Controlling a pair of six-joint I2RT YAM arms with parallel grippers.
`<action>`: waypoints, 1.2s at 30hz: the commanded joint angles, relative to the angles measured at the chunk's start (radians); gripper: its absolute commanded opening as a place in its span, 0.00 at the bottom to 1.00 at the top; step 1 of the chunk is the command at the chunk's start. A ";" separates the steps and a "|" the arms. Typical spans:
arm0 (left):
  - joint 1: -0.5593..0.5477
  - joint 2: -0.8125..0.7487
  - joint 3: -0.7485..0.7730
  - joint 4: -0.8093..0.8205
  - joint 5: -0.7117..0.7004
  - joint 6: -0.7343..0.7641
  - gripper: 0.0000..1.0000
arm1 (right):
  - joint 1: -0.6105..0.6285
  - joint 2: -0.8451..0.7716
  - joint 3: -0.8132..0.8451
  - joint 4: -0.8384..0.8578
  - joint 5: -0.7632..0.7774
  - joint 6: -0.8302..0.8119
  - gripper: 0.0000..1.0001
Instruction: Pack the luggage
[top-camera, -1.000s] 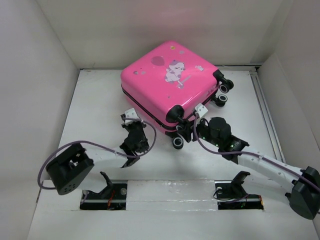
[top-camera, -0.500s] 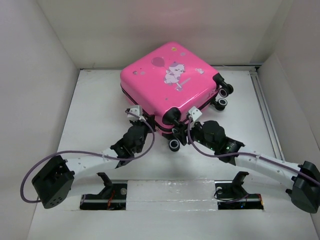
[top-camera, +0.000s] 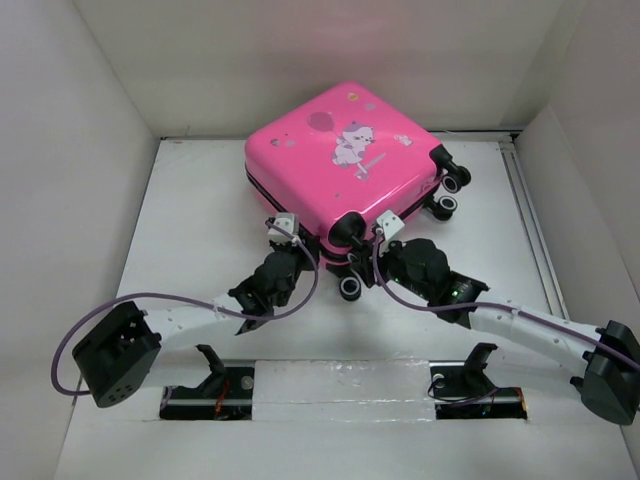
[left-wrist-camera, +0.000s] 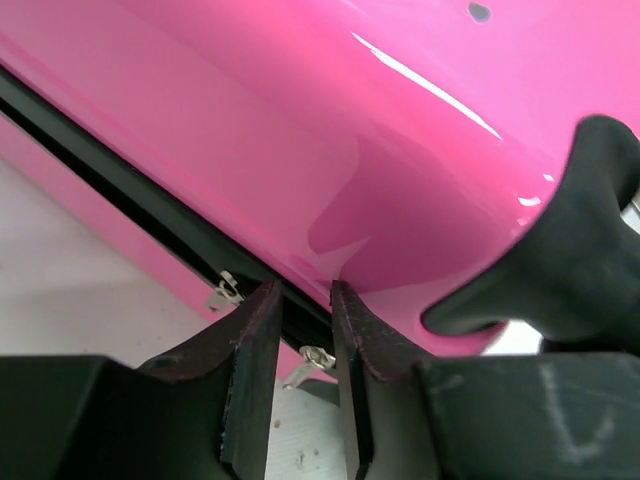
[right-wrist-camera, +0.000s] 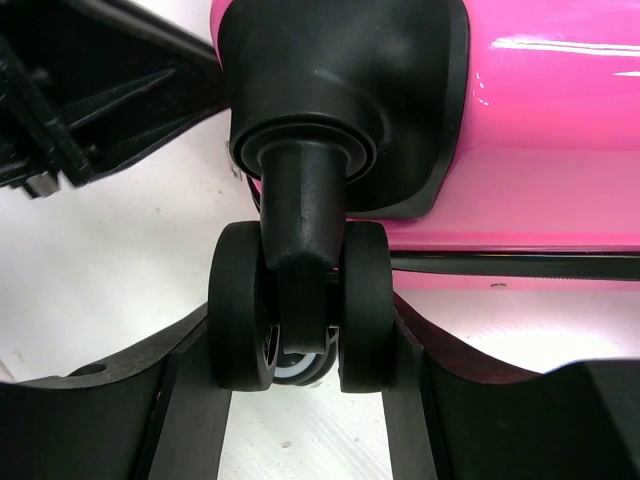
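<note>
The hot-pink luggage (top-camera: 340, 165) lies flat and zipped at the back middle of the white table, cartoon print up. My left gripper (top-camera: 285, 226) is at its near edge. In the left wrist view the gripper (left-wrist-camera: 305, 300) has its jaws a narrow gap apart against the black zipper trim (left-wrist-camera: 120, 185), and a metal zipper pull (left-wrist-camera: 316, 358) shows in the gap. My right gripper (top-camera: 383, 232) is at the near corner. In the right wrist view the gripper (right-wrist-camera: 300, 345) is shut on a black double wheel (right-wrist-camera: 300, 320), both fingers touching its sides.
Another wheel (top-camera: 350, 288) sticks out at the near corner between the two grippers, and two more wheels (top-camera: 450, 190) at the right corner. White walls enclose the table on the left, back and right. A second zipper pull (left-wrist-camera: 225, 293) hangs left of the left fingers.
My left gripper has moved right along the luggage's near edge. My right gripper has stayed on the corner wheel. The luggage has shifted slightly.
</note>
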 joint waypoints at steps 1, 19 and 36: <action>-0.024 0.014 -0.026 -0.057 0.259 -0.022 0.24 | 0.029 0.007 0.050 0.040 -0.123 0.004 0.00; -0.033 -0.057 -0.083 -0.093 0.196 -0.062 0.36 | 0.029 0.007 0.068 0.040 -0.143 -0.005 0.00; 0.011 0.080 0.086 -0.235 0.003 0.060 0.44 | 0.029 -0.021 0.050 0.040 -0.154 -0.005 0.00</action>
